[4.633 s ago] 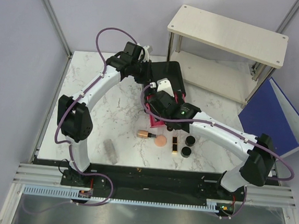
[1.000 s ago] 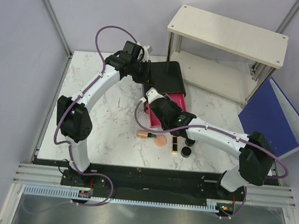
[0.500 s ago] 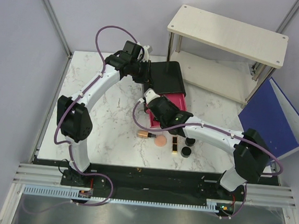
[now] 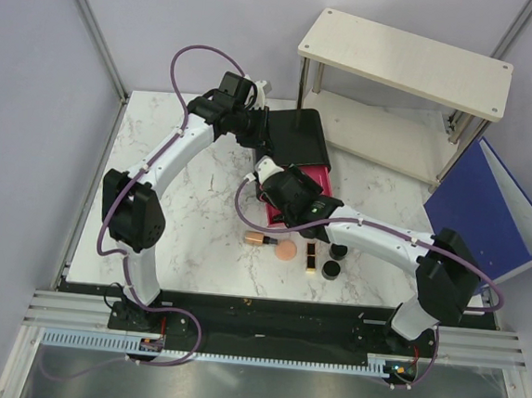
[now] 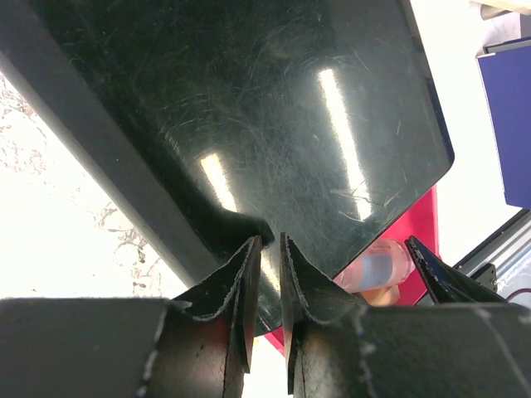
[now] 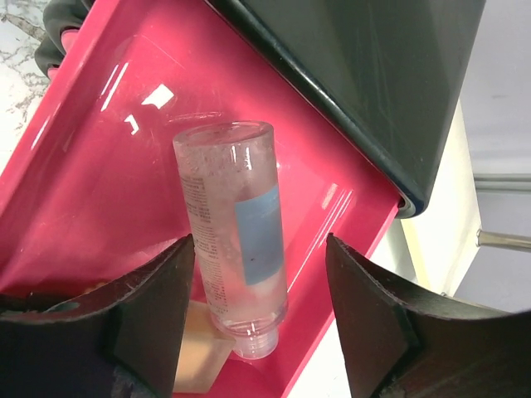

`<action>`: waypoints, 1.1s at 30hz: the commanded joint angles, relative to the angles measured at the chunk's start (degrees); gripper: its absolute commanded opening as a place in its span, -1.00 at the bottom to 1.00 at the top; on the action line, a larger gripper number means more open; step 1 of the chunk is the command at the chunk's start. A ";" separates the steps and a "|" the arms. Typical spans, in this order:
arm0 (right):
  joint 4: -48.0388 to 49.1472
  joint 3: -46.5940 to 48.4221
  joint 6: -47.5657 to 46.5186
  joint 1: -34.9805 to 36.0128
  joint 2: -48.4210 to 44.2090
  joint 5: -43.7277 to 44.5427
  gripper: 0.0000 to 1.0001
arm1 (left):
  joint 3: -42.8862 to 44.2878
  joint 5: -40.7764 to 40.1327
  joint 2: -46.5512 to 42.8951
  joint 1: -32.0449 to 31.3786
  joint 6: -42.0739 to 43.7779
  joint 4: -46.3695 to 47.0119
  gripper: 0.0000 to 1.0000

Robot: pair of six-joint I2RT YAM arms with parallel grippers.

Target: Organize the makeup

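My right gripper hangs open over the pulled-out pink drawer. A clear tube lies in the drawer between the spread fingers, touching neither, with a tan item at its cap end. My left gripper is nearly closed over the lid of the black box. On the table in front lie a tan bottle with a black cap, a peach disc, a black-gold lipstick and two black jars.
A two-tier wooden shelf stands at the back right. A blue folder leans off the table's right edge. Grey walls close in the left side and the back.
My right gripper's jaws have spread apart, leaving the clear tube lying in the pink drawer. The left arm has stayed at the box.
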 commanded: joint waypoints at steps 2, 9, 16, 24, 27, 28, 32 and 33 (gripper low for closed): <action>0.24 3.29 1.16 -0.32 -1.63 1.21 0.43 | -3.24 -5.80 6.21 0.34 4.22 -13.73 -0.48; -3.36 8.73 2.73 -0.14 -4.79 -2.55 0.44 | -2.62 -5.63 6.57 0.34 4.22 -13.82 -0.48; -9.68 14.80 6.86 0.30 -6.73 -24.15 0.58 | -2.53 -5.72 6.56 0.43 4.39 -13.99 -0.48; -14.96 17.27 6.61 7.14 1.95 -35.35 0.65 | -1.92 -5.98 6.91 0.60 4.66 -14.52 -0.46; -15.84 17.53 6.61 9.43 6.34 -38.95 0.63 | -1.39 -5.98 7.18 0.69 4.83 -14.96 -0.46; -16.10 17.79 6.78 9.87 7.50 -39.22 0.62 | -1.22 -5.98 7.18 0.78 4.92 -15.05 -0.46; -16.46 19.11 7.48 10.93 12.42 -39.31 0.57 | -1.39 -5.98 7.18 0.87 5.01 -15.22 -0.46; -16.28 19.37 7.83 10.93 14.08 -39.05 0.55 | -1.56 -5.98 7.18 0.87 5.01 -15.31 -0.46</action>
